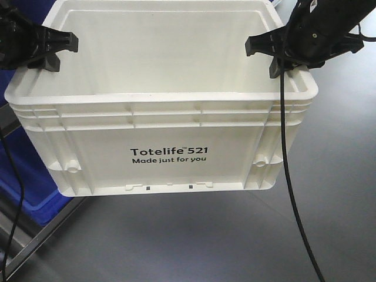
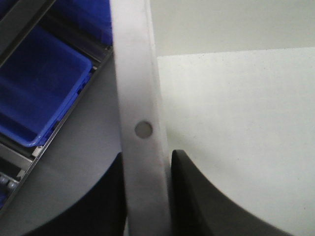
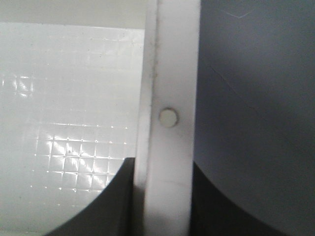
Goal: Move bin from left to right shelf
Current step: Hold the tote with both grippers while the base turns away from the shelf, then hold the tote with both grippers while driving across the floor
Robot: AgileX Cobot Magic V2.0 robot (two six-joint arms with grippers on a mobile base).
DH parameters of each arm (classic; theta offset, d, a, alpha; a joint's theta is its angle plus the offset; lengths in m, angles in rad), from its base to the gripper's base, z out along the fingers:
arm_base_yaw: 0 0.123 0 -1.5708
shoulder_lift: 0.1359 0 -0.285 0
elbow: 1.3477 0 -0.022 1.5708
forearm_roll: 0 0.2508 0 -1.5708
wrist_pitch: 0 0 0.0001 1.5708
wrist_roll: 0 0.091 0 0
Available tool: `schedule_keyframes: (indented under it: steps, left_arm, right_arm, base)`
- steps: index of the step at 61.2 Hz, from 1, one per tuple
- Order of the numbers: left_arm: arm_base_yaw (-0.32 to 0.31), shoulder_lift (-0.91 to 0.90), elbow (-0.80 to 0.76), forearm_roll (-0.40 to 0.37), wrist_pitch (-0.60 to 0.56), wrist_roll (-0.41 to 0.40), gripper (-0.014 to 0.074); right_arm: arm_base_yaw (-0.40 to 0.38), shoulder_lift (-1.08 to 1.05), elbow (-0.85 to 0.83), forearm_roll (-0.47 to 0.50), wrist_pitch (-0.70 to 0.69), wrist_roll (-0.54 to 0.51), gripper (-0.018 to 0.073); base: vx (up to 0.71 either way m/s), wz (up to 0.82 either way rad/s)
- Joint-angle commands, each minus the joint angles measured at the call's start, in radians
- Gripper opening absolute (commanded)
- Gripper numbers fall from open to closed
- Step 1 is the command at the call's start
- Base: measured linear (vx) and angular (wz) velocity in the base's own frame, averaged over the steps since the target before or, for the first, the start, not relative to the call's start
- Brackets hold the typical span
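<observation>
The large white bin [image 1: 167, 150] with black "Totelife 521" print hangs in the air above the grey floor, held by both arms. My left gripper [image 1: 54, 54] is shut on its left rim, and my right gripper [image 1: 271, 54] is shut on its right rim. In the left wrist view the white rim [image 2: 140, 98] runs between my left gripper [image 2: 146, 196] and its dark fingers [image 2: 197, 196]. The right wrist view shows the rim [image 3: 170, 88] clamped in my right gripper [image 3: 165, 201], with the bin's gridded floor [image 3: 69, 123] to the left.
A blue plastic bin [image 1: 23, 182] sits low at the left on a metal shelf frame [image 1: 41, 244]. The same blue bin [image 2: 37, 93] and shelf rails [image 2: 78, 98] appear in the left wrist view. Grey floor [image 1: 235, 241] lies below. A black cable [image 1: 291, 194] hangs from the right arm.
</observation>
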Motion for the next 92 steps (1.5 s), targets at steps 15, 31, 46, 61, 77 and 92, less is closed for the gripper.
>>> schedule_keyframes:
  steps: [15, 31, 46, 61, 77, 92]
  left_arm:
    - [0.000, -0.054, -0.035, 0.033, -0.084, 0.026, 0.0099]
    - [0.000, -0.054, -0.035, 0.033, -0.084, 0.026, 0.0099]
    - [0.000, -0.054, -0.035, 0.033, -0.084, 0.026, 0.0099]
    - [0.000, -0.054, -0.035, 0.033, -0.084, 0.026, 0.0099]
    - [0.000, -0.054, -0.035, 0.033, -0.084, 0.026, 0.0099]
    - [0.000, -0.054, -0.035, 0.033, -0.084, 0.026, 0.0099]
  right_arm:
    - [-0.017, -0.061, -0.039, -0.080, -0.088, -0.005, 0.0010]
    - [-0.017, -0.061, -0.039, -0.080, -0.088, -0.005, 0.0010]
    - [-0.017, -0.061, -0.039, -0.080, -0.088, -0.005, 0.0010]
    - [-0.017, -0.061, -0.039, -0.080, -0.088, -0.005, 0.0010]
    - [-0.017, -0.061, -0.039, -0.080, -0.088, -0.005, 0.0010]
    - [-0.017, -0.061, -0.039, -0.080, -0.088, -0.005, 0.0010]
  base:
    - [0.09, -0.57]
    - [0.12, -0.60]
    - [0.14, -0.52]
    - [0.14, -0.41]
    - [0.12, -0.30]
    - [0.11, -0.16]
